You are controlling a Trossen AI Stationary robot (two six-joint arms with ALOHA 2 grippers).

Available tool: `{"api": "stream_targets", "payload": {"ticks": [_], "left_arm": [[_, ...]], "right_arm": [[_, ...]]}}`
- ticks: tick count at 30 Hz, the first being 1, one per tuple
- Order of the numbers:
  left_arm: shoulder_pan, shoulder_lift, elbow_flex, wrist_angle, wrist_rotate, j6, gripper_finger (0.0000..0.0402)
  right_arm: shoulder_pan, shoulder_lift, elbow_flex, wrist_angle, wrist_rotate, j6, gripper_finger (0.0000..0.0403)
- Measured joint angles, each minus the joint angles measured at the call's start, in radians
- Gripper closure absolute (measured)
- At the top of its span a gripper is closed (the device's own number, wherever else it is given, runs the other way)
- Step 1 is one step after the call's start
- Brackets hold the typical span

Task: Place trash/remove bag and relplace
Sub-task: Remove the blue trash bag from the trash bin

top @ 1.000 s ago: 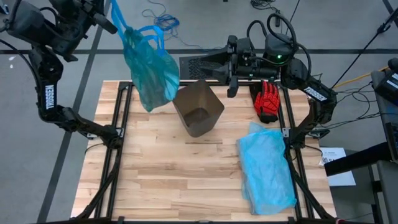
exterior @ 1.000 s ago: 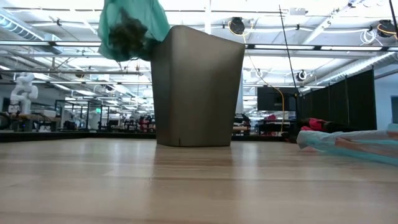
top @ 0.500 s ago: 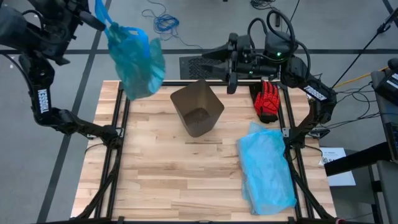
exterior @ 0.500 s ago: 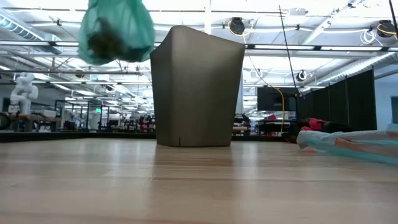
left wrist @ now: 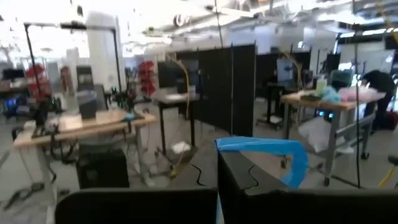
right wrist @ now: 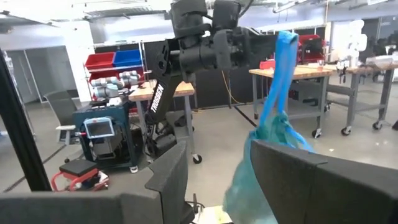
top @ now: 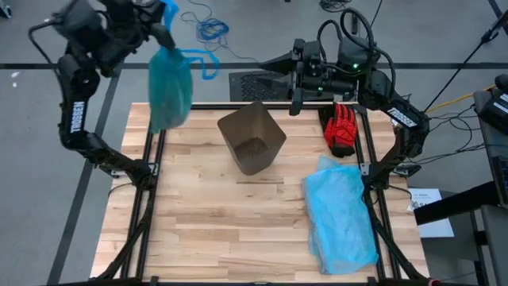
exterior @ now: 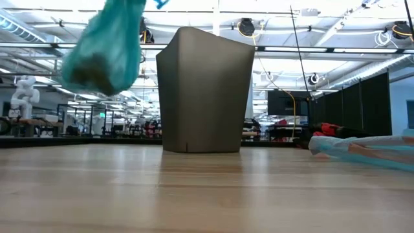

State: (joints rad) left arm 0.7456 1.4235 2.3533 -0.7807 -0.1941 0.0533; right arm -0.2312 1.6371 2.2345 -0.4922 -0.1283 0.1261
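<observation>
Judging progress: the teal-green bag [top: 169, 87] is already out of the brown bin [top: 252, 140] and up in the air, so the removal looks done; carrying it off and fitting a fresh liner remain.
Left jaws [top: 159, 17]: closed tight on the bag's bright blue handle loops [top: 200, 62], raised above the far-left corner of the surface [top: 206, 222]. In the left wrist view a blue loop [left wrist: 267, 152] lies across the dark fingers.
Bag position: hangs below the left jaws, swung out to the left of the bin and well clear of it; the low view shows it tilted, off the surface.
Trash: a dark brownish lump [exterior: 90, 70] shows through the bag's lower part in the low view; I take it for the scraps, though single pieces cannot be told apart.
Bin: upright near the far middle of the surface, no liner visible inside.
Right jaws [top: 274, 70]: parted and holding nothing, waiting just behind the bin's far edge, pointing toward the bag.
Red glove [top: 342, 129]: lies at the far right edge.
Sky-blue bag [top: 341, 214]: flat on the right side, untouched; probably the replacement liner.
</observation>
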Motion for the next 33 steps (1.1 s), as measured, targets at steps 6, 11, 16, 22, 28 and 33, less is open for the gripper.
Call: {"api": "stream_targets", "payload": {"ticks": [6, 11, 16, 22, 28, 33], "left_arm": [[0.002, 0.007, -0.103, -0.083, -0.022, -0.078, 0.0402], [-0.006, -0.055, -0.284, -0.035, -0.037, -0.124, 0.0402], [-0.029, -0.176, -0.523, 0.051, -0.048, -0.2, 0.0402], [-0.029, -0.362, -0.779, 0.119, -0.082, -0.213, 0.0401], [-0.028, -0.447, -0.807, 0.123, -0.158, -0.19, 0.0402], [-0.008, -0.47, -0.807, 0.073, -0.161, -0.142, 0.0401]], "right_arm": [[-0.013, 0.0, 0.0, -0.026, 0.003, 0.028, 0.0236], [-0.012, 0.0, 0.0, -0.035, -0.001, 0.027, 0.0236], [-0.012, 0.0, 0.0, -0.036, -0.002, 0.03, 0.0236], [-0.012, 0.0, 0.0, -0.036, -0.003, 0.045, 0.0236], [-0.012, 0.0, 0.0, -0.036, -0.004, 0.046, 0.0236], [-0.012, 0.0, 0.0, -0.036, -0.004, 0.045, 0.0236]]}}
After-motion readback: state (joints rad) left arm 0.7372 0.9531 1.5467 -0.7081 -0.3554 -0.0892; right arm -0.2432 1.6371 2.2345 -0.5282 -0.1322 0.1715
